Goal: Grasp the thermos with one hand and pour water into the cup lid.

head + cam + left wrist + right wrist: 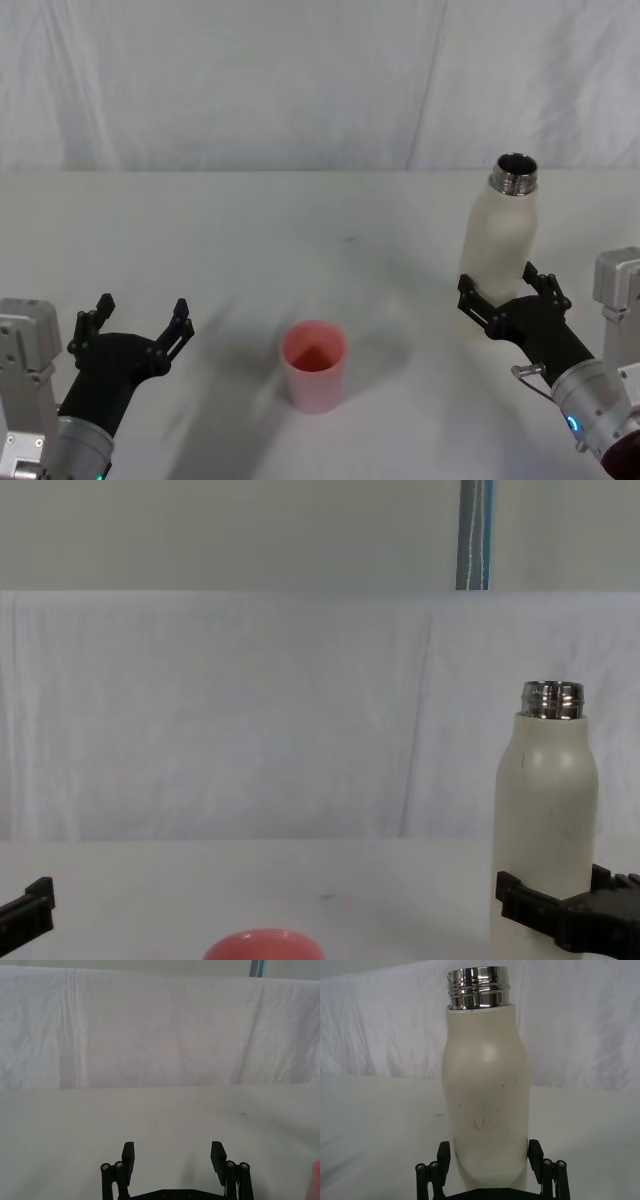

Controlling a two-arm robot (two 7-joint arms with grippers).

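Both fingers of the right hand (512, 292) flank the upright thermos (500, 244) low on its body at the desk's (250, 240) right side, cup lid (314, 365) at centre, left hand (140, 322) spread open and idle.

Flat matte white counter (300, 230), creased white cloth backdrop (250, 80) hung along its far edge, plain pale wall (220, 530) above, vertical blue-and-grey strip (475, 535), soft even light

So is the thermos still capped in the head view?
No, the thermos stands with its steel neck open and no cap on it, while the right gripper straddles its lower body.
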